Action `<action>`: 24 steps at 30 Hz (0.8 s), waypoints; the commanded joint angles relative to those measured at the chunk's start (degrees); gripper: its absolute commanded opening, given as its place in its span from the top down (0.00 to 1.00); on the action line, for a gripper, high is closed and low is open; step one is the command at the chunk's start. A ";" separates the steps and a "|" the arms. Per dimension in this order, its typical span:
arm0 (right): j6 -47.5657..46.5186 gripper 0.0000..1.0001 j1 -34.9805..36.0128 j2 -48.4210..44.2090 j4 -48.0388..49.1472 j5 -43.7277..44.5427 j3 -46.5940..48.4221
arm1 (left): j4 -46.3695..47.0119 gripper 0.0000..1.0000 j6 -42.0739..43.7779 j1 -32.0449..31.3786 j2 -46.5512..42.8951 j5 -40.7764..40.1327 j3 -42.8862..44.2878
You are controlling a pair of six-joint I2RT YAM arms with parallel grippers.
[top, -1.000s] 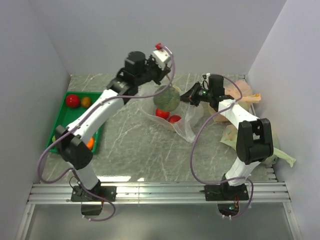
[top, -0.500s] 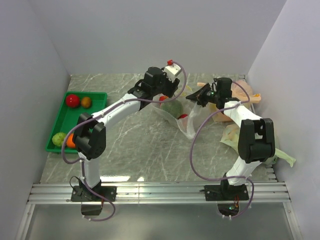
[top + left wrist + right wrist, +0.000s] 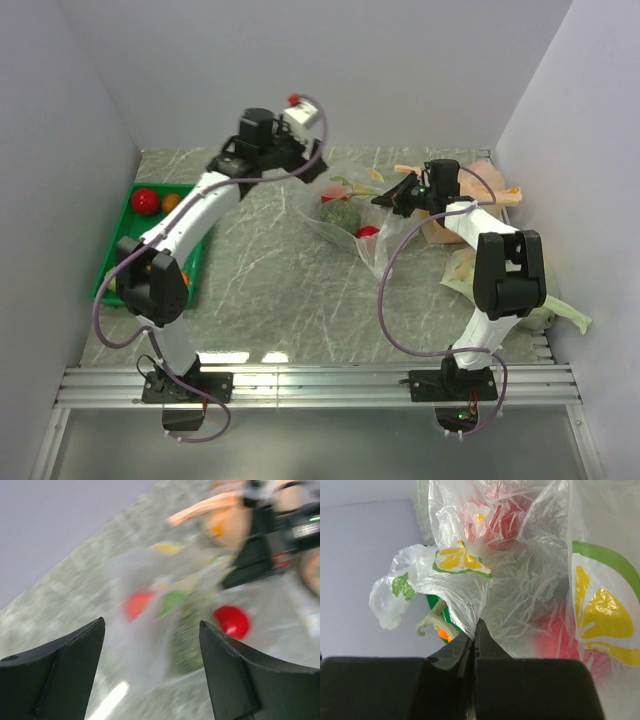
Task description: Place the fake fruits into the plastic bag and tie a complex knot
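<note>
The plastic bag [image 3: 372, 255] lies mid-table toward the back with the fake fruits [image 3: 343, 215] inside. Its length runs from back-left to near-right, and the mouth is lifted at the back. The right wrist view shows the right gripper [image 3: 474, 636] pinched tight on a fold of its rim. The left wrist view shows the left gripper [image 3: 150, 670] spread wide and empty, with the bag blurred beyond.

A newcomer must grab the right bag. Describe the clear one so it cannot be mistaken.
On the grey marbled table, look past its middle, a little to the right. The plastic bag lies there, its edge pinched in the right gripper. Unlike the orange-tinted bag and pale green bag further right, it is clear, has yellow-green prints, and shows red and green fruits inside.
</note>
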 commanded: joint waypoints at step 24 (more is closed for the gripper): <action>-14.55 1.00 -0.58 -2.00 -8.30 -0.26 7.74 | 2.09 0.59 -13.56 9.39 16.07 7.49 -5.32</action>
